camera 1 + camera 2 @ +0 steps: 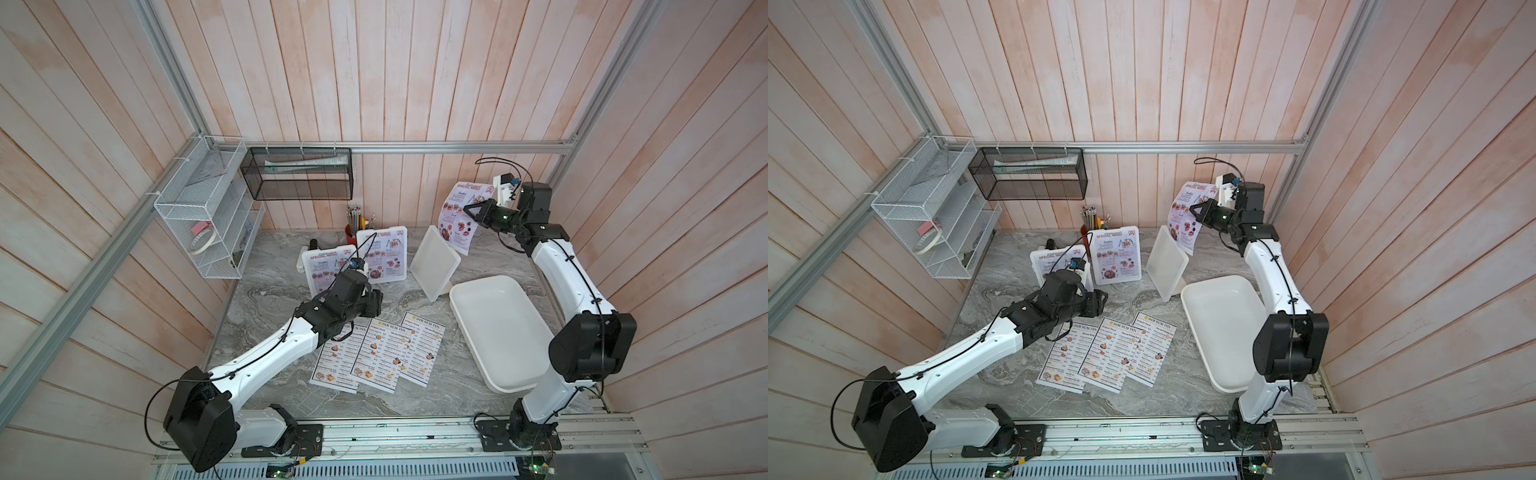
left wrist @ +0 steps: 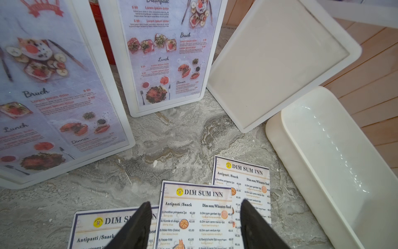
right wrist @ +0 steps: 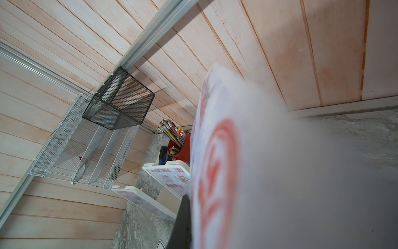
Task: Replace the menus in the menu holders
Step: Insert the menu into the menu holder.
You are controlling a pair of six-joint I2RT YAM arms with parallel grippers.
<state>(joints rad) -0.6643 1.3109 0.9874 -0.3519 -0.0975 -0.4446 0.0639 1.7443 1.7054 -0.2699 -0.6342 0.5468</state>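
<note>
The right arm rises steeply from its base, elbow high, and its forearm bends back toward the rear wall, so the right gripper [image 1: 473,210] is well above the counter [image 1: 270,299] with its jaws clenched on one side edge of a lilac SPECIAL MENU sheet [image 1: 455,232]. That sheet hangs in the air with its long axis near upright, red heading at the top and printed face toward the front. It looks slightly curled, though the close wrist view is too blurred to confirm it. The left arm reaches low and forward, and the left gripper [image 2: 196,202] hovers with its jaws released and spread, holding nothing, above the three DIM SUM INN menus [image 1: 390,357]. These lie flat and overlapping, long axes running front to back and headings toward the holders. Two menu holders [image 1: 326,266] [image 1: 384,253] stand upright with lilac sheets inside. The third holder [image 1: 434,262] is empty and turned askew just beside the white tray [image 1: 494,328].
</note>
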